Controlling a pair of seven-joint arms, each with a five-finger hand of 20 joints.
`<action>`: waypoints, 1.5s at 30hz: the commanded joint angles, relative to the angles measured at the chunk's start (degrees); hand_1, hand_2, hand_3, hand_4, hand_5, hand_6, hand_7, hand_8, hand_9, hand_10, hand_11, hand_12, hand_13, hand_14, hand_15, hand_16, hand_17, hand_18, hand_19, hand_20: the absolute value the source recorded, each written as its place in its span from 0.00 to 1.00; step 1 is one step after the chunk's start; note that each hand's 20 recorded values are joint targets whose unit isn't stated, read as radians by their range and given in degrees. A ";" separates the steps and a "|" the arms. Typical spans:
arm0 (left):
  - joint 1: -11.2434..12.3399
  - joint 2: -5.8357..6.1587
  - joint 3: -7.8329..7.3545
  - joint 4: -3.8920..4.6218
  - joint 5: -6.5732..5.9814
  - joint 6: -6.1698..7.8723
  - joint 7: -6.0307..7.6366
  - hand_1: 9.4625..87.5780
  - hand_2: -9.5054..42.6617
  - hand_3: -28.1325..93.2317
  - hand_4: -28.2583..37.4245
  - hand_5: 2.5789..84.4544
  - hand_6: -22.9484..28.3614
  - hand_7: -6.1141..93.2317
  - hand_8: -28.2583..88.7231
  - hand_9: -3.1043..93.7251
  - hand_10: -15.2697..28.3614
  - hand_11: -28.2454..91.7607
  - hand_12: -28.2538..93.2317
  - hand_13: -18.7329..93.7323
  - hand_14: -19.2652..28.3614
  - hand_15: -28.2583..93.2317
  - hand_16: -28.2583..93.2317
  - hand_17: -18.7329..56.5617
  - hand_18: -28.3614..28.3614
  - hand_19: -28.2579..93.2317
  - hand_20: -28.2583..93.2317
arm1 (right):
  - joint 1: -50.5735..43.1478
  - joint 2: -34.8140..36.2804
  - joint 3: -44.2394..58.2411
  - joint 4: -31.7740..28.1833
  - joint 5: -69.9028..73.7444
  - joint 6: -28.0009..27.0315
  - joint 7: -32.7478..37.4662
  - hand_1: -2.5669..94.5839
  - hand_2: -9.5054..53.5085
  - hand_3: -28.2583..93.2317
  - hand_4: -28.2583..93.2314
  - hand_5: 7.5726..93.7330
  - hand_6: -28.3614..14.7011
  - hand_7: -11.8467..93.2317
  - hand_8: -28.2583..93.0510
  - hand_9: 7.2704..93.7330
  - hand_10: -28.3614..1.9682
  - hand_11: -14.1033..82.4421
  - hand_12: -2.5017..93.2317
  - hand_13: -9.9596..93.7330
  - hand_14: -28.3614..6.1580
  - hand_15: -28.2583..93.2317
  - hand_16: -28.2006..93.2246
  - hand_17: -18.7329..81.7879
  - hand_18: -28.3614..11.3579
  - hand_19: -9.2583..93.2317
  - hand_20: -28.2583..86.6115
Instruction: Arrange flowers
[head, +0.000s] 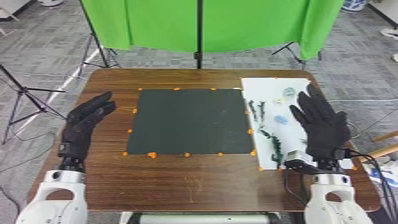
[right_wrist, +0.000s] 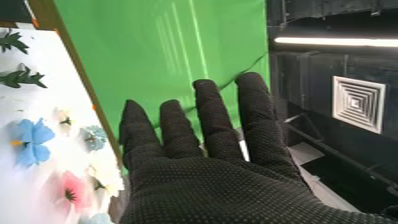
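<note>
Right hand (head: 324, 129): released, partly hiding white sheet (head: 265, 89)
Left hand (head: 78, 132): released, near left edge of table (head: 178, 185)
Pale blue flower (right_wrist: 98, 219): cut off

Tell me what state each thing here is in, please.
Black-gloved left hand: open
Black-gloved right hand: open
Dark square mat: lying flat
White rectangular sheet: lying flat
Blue-petalled flower: in bloom
Pink-petalled flower: in bloom
Green leafy stem: lying down
Green fabric backdrop: hanging

No readable text or labels
</note>
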 joint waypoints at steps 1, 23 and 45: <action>0.34 -0.14 -0.55 0.25 0.52 -0.38 -1.14 0.26 0.16 0.76 0.14 0.53 0.53 0.16 0.19 0.49 0.68 0.38 0.32 0.49 0.78 0.37 0.23 0.38 0.70 0.29 0.38 | 0.32 0.33 -0.98 -0.18 -1.33 0.31 -0.16 0.07 0.00 0.75 0.00 0.32 0.62 0.20 0.17 0.30 0.47 0.17 0.16 0.28 0.39 0.24 0.36 0.31 0.25 0.11 0.40; 1.83 -0.38 -2.73 -1.12 1.64 -2.03 -3.79 0.27 0.16 0.75 0.15 0.55 0.54 0.17 0.19 0.50 0.68 0.38 0.33 0.49 0.78 0.38 0.23 0.38 0.71 0.30 0.38 | -0.68 8.79 -5.86 -7.97 -36.99 36.50 25.42 0.33 0.00 0.79 0.01 0.68 0.61 0.35 0.14 0.76 0.44 0.44 0.27 0.77 0.53 0.73 0.48 0.56 0.16 0.81 0.77; 3.40 0.88 -5.26 -3.47 4.33 -3.24 -7.15 0.30 0.13 0.75 0.17 0.55 0.55 0.17 0.19 0.51 0.68 0.39 0.33 0.50 0.80 0.39 0.22 0.38 0.70 0.30 0.38 | -6.05 24.56 -0.78 -20.63 -71.98 -9.21 66.65 0.34 0.00 0.65 0.00 0.71 0.49 0.21 0.17 0.82 0.38 0.31 0.22 0.94 0.66 0.68 0.50 0.79 0.39 1.00 0.67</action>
